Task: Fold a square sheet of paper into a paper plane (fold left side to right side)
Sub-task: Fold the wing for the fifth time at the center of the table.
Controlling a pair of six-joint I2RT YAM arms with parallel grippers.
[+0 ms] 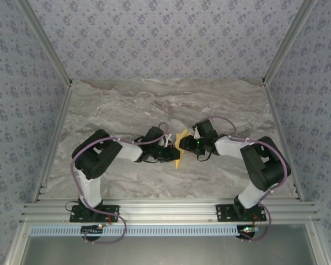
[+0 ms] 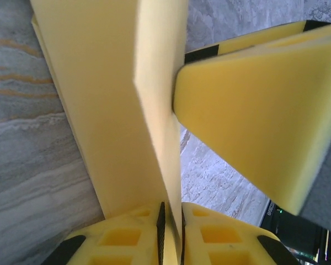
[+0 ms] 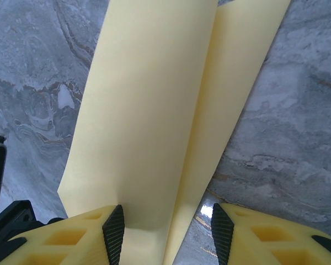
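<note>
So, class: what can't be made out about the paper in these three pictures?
Top view: sheet of paper too small, largely covered by the left gripper and right gripper; creases unreadable.
Left wrist view: sheet's far end cut off by top edge.
Right wrist view: same; near end leaves bottom edge.

You see the left arm (image 1: 96,157) and the right arm (image 1: 262,163) built of black joint housings and white links on black base plates (image 1: 94,212), a lilac cable (image 1: 73,165) looping along each. At the bottom of both wrist views, yellow latticed fingers (image 2: 121,240) carry black ribbed pads (image 3: 113,232).
</note>
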